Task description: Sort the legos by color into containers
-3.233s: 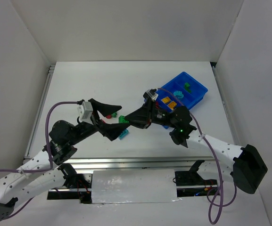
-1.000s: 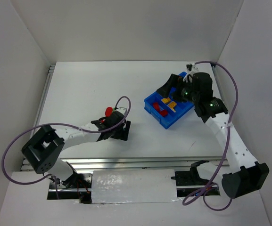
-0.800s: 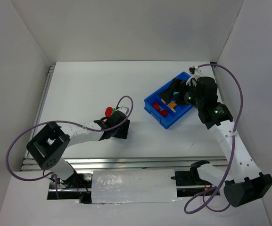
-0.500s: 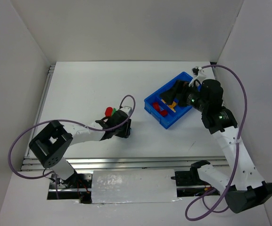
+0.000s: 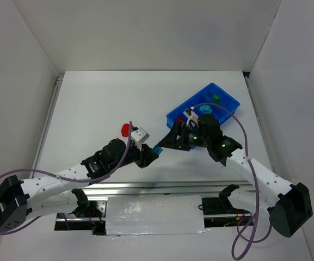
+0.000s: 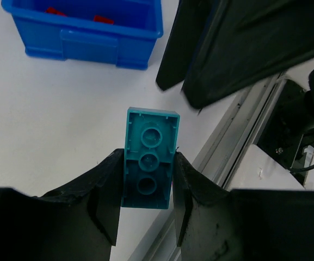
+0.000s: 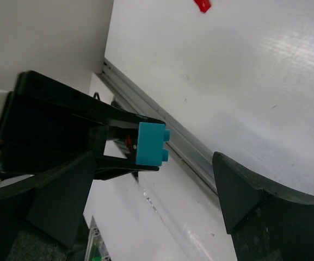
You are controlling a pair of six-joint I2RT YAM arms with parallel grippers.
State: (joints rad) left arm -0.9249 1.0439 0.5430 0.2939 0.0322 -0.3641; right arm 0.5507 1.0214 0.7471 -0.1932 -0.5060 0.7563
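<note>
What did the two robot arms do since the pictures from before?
The left gripper rose and reached right, jaws shut on a teal brick. The right gripper swung back from over the blue tray to face that brick, jaws open. The tray and the red brick on the table stayed put.

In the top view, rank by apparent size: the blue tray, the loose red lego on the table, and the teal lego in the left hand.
1. Blue tray, clearly largest.
2-3. Red lego and teal lego: near alike; the left hand partly hides the teal one, so unranked.
</note>
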